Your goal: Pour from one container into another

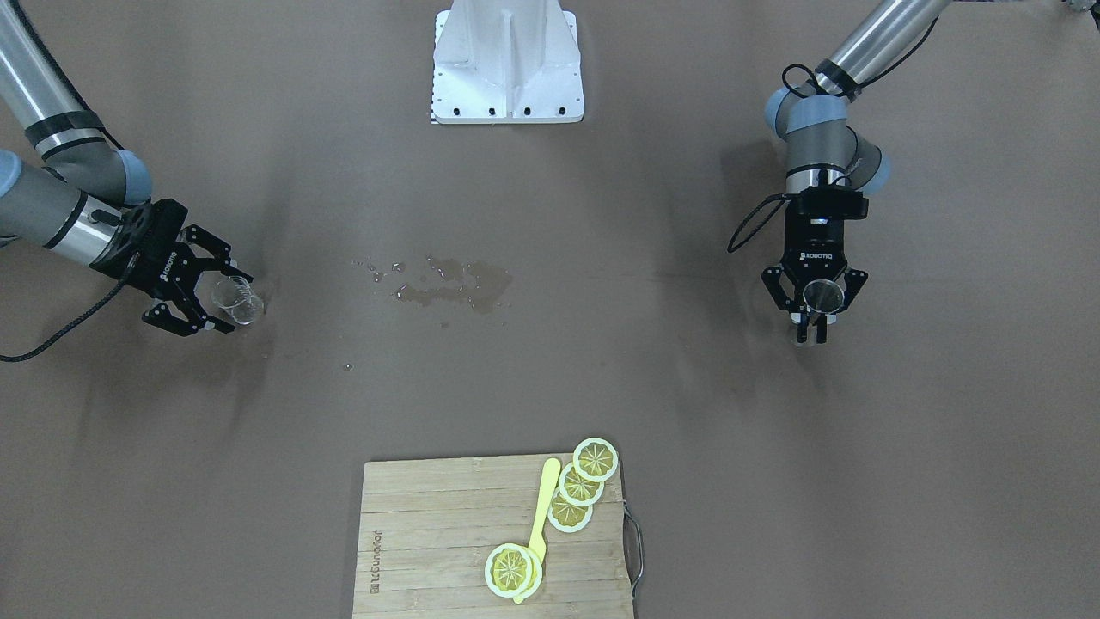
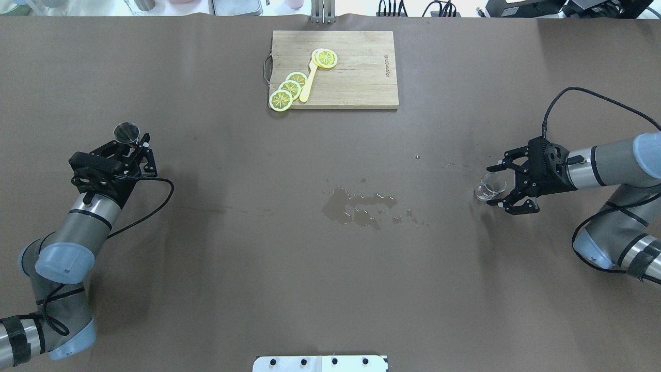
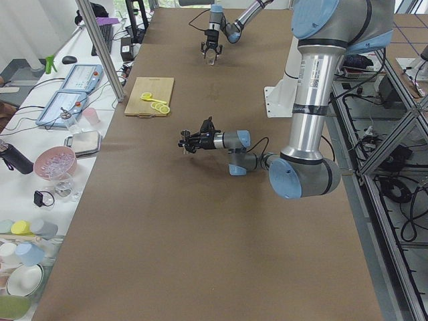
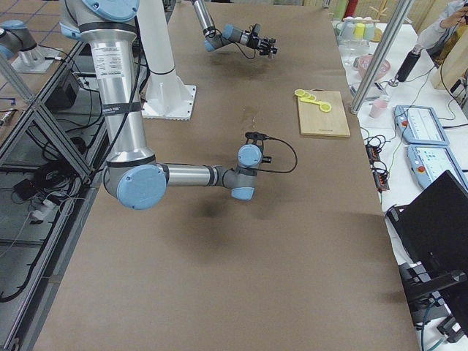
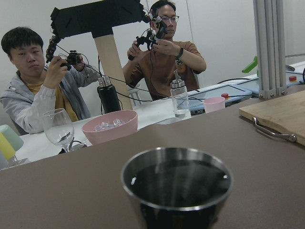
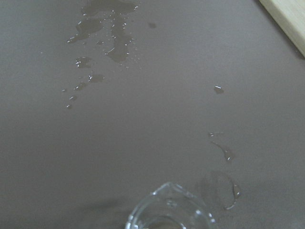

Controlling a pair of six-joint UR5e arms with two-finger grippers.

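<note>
While the left gripper hangs at one end of the table, its fingers are closed tight on a metal cup. The cup stands mouth up with clear liquid inside.

The glass is at the other end, between the fingers of the right gripper. Those fingers are spread wide, one on each side of the glass. I cannot tell if they squeeze it or only sit beside it. The glass pokes out past the fingertips toward the middle of the table, and it looks a bit tipped (it is clear, so that is hard to see).

What matters most is the gap. Cup and glass are well apart, with a wet spill on the table between them. I think both arms must come toward the middle, cup higher than glass, before any tipping. The cup looks quite full, so a fast move could slop some out.
</note>
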